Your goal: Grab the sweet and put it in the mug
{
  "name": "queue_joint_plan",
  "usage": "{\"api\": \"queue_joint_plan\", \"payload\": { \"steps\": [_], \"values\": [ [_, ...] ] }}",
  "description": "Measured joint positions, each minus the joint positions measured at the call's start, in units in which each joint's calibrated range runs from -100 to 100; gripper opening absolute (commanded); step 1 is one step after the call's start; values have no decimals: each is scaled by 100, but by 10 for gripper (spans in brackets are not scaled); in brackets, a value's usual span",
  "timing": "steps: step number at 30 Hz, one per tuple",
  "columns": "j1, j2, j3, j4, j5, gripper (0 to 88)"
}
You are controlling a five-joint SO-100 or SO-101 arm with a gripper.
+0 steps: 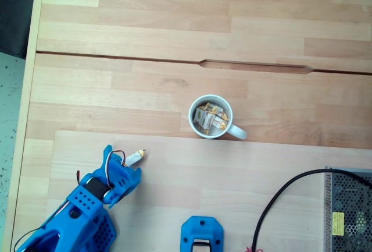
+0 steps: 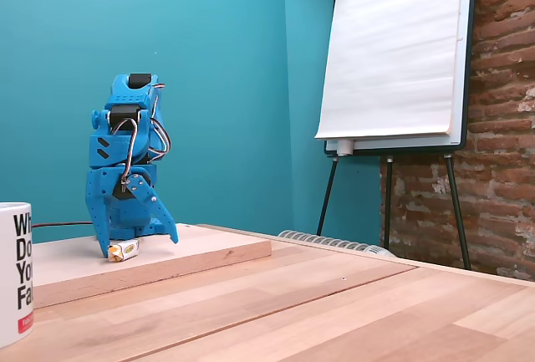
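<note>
My gripper (image 1: 129,167) sits lower left in the top-down fixed view, jaws open at the sweet (image 1: 135,158), which pokes out twd upper right, low over the board. Mug (image 1: 211,116) is mid-frame, well apart, w/ several sweets already inside.

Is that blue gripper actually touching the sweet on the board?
Touching. In a fixed view from the side, the gripper is down over the sweet, which sits against its fingertip. The fixed view from above shows the sweet sticking out from the gripper.
</note>
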Motion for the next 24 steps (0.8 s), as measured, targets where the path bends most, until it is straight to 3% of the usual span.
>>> {"api": "queue_joint_plan", "payload": {
  "steps": [13, 24],
  "values": [
    [0, 263, -81, -358, -20, 396],
    [0, 263, -90, -374, -44, 35]
  ]
}}
